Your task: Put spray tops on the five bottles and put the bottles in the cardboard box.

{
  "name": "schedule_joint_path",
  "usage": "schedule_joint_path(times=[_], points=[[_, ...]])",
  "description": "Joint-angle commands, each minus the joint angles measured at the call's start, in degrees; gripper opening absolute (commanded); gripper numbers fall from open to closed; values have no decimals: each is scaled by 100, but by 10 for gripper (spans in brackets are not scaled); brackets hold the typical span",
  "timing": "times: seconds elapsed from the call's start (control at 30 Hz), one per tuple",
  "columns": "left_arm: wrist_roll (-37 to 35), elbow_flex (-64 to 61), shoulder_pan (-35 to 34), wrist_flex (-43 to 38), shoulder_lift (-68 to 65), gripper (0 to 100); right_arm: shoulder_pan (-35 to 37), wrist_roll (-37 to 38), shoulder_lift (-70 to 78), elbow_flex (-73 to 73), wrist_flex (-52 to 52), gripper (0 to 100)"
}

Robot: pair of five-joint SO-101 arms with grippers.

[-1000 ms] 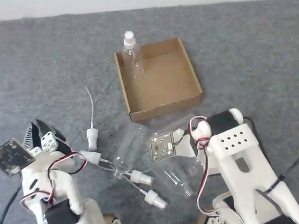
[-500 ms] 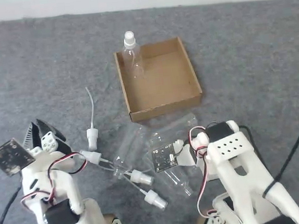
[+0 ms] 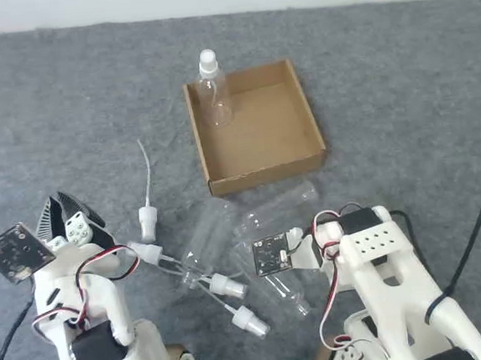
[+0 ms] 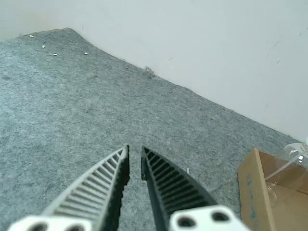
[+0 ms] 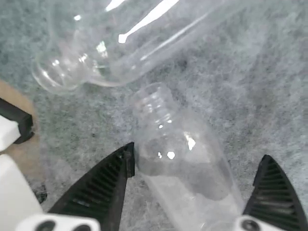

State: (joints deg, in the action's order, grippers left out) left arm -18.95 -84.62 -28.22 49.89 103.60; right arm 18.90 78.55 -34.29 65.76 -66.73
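Inside cardboard box (image 3: 261, 175), far corner: one capped bottle (image 3: 214, 94) upright, judged one of five done | beside box on surface (image 3: 399, 65): other bottles (image 3: 207, 233) uncapped, four spray tops (image 3: 147, 220) loose | right gripper (image 5: 197, 155) jaws apart, straddling lying bottle (image 5: 183, 163) | left gripper (image 4: 134, 149) jaws nearly together, empty.

Glossy clear plastic bottles (image 5: 183, 159), matt cardboard box (image 3: 265, 171)

**Brown box, grey surface**

The cardboard box (image 3: 262, 140) is plain brown. The bottles (image 3: 215, 102) are see-through. The spray tops (image 3: 147, 219) near the box are white. The surface (image 3: 400, 73) is fuzzy grey. The arms (image 3: 382, 256) are white with black, ridged jaws.
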Motion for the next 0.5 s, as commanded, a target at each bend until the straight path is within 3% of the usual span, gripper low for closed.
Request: schedule_joint_path(times=[0.0, 0.2, 0.47], points=[[35, 48, -26, -149, 88, 44, -40, 105, -198, -53, 101, 284], [35, 48, -26, -149, 88, 44, -75, 18, -207, -62, 347, 130], [35, 48, -26, -149, 88, 44, -75, -1723, -259, -88, 365, 108]])
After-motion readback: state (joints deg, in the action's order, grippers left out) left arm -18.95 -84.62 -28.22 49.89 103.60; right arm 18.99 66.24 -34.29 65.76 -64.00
